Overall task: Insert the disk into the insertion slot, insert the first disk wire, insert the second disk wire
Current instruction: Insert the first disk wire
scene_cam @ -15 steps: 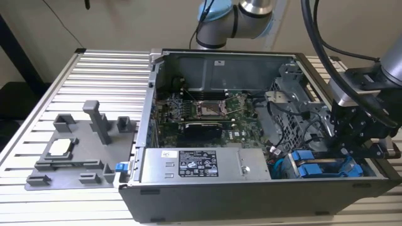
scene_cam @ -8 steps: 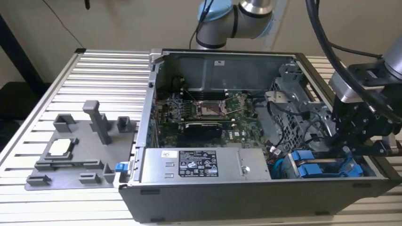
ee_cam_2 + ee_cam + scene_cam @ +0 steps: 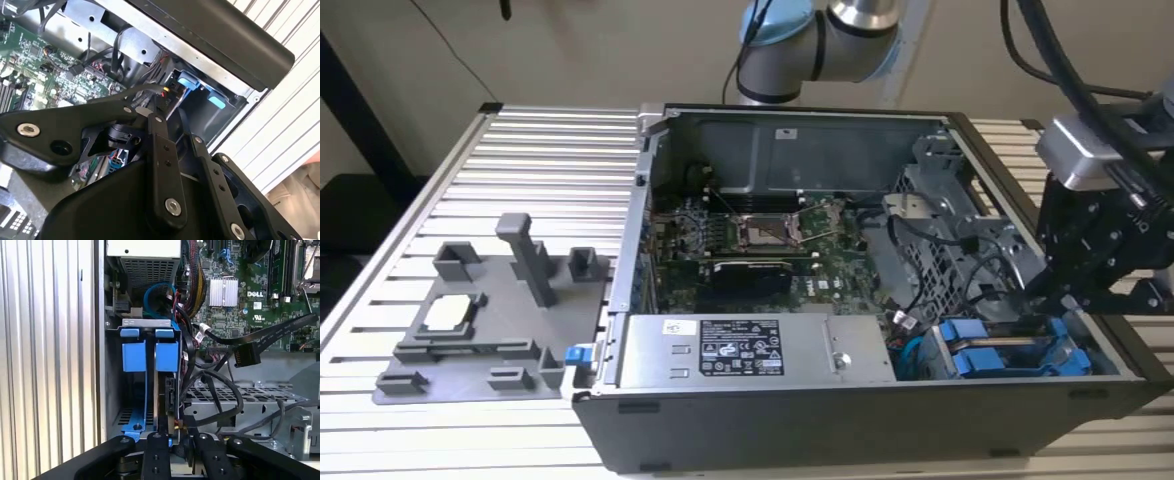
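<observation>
The disk (image 3: 163,390) stands edge-on in the insertion slot (image 3: 145,323), its blue end tab (image 3: 166,354) beside the blue tab of another frame (image 3: 134,354). In the exterior view the blue-framed disk (image 3: 987,362) lies in the case's near corner on the exterior view's right. My gripper (image 3: 175,437) is at the disk's other end, its black fingers (image 3: 156,456) close together around a small black connector with red and yellow wires (image 3: 178,426). The second wrist view has the same connector (image 3: 167,91) at my gripper's (image 3: 159,104) tip. In the exterior view the gripper (image 3: 1058,318) reaches down into the bay.
Loose black cables (image 3: 220,385) and a flat black plug (image 3: 247,356) hang beside the bay over a perforated cage (image 3: 240,395). The motherboard (image 3: 761,235) and power supply (image 3: 740,350) take up the case. A grey fixture (image 3: 487,320) lies on the slatted table at the exterior view's left.
</observation>
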`<state>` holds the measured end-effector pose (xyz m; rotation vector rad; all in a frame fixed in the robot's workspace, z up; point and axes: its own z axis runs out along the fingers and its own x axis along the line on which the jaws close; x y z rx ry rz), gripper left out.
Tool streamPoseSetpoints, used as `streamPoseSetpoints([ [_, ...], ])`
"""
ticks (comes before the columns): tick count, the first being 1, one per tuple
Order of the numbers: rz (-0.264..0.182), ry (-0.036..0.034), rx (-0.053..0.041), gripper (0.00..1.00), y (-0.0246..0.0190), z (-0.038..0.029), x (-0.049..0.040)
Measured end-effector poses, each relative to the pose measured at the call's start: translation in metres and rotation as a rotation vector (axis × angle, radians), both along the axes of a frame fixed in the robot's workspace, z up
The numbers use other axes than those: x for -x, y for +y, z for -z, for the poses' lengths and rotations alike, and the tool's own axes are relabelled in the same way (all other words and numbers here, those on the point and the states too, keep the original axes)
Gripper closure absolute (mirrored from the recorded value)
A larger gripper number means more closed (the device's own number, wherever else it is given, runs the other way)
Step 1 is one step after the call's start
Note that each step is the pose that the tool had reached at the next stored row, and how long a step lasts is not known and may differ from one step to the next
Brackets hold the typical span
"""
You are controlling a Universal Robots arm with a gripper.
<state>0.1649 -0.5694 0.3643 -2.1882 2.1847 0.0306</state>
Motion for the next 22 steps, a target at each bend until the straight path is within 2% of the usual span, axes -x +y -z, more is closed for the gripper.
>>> streamPoseSetpoints([
  [13,0.008,0.0027,0.0015,0.73,0.0,-0.0367,0.0],
  [15,0.008,0.0027,0.0043,0.73,0.0,-0.0372,0.0],
  [22,0.008,0.0028,0.0051,0.73,0.0009,-0.0375,0.0],
])
